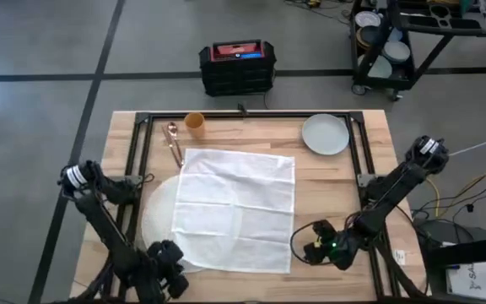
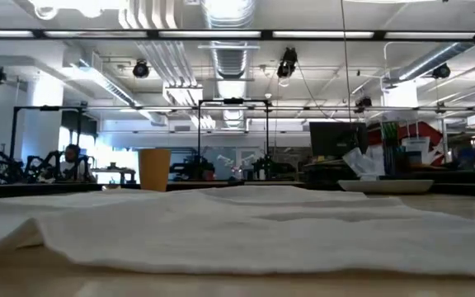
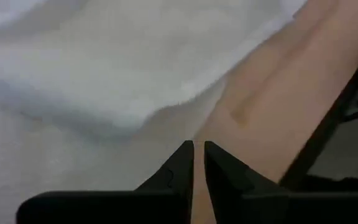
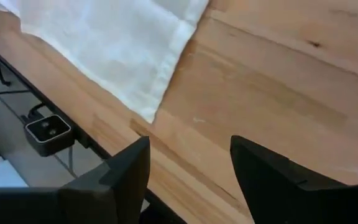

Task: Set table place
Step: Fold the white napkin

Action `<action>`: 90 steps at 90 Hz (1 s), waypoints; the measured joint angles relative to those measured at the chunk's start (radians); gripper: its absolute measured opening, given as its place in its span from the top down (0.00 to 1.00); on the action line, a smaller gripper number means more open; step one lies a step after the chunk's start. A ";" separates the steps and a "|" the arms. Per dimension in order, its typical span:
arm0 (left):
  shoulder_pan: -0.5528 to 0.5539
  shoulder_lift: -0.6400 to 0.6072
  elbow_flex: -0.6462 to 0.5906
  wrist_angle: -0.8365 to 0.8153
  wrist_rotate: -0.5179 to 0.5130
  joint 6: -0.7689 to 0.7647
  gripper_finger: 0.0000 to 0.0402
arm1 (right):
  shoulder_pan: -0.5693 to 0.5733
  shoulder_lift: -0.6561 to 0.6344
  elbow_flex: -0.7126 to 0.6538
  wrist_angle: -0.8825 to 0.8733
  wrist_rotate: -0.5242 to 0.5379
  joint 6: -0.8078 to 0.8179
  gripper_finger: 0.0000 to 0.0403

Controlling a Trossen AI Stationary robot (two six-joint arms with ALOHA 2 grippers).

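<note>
Currently the light-wood bench [image 1: 327,177], framed by a black rail, carries a large round white mat [image 1: 160,211] on its left-centre; most of the mat is covered by a square white cloth [image 1: 236,207] lying flat over it, so only the mat's left arc shows beyond the cloth's edge; in the low view the cloth [image 2: 246,227] fills the foreground with soft folds.

Along the far edge stand an orange cup [image 1: 194,123], upright, and just beside it a copper-coloured spoon [image 1: 174,142] lying lengthwise toward the cloth's far-left corner; the pale grey-green plate [image 1: 325,133] sits at the far right, well apart from the mat and clear of the cloth; the low view shows the cup [image 2: 154,169] and the plate [image 2: 382,186] beyond the cloth.

Left gripper [image 3: 198,158] is at the near-left corner of the bench, by the mat's near edge; its jaws are clenched together with only a slit between them, grasping nothing.

Right gripper [image 4: 190,163] is low over bare wood at the near edge, just beside the cloth's near-right corner [image 4: 146,115]; its jaws are released, spread wide, and hold nothing.

A black and red case [image 1: 237,67] sits on the floor beyond the bench.
</note>
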 joint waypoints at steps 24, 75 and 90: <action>-0.006 0.103 0.116 -0.024 0.207 0.013 0.88 | 0.000 0.000 0.000 -0.048 0.000 -0.039 0.49; -0.043 0.102 0.105 -0.103 0.269 -0.332 0.82 | 0.000 0.000 -0.002 -0.148 0.007 -0.074 0.49; -0.021 0.103 0.107 -0.060 0.269 -0.359 0.81 | 0.000 0.000 -0.003 -0.163 0.021 -0.075 0.49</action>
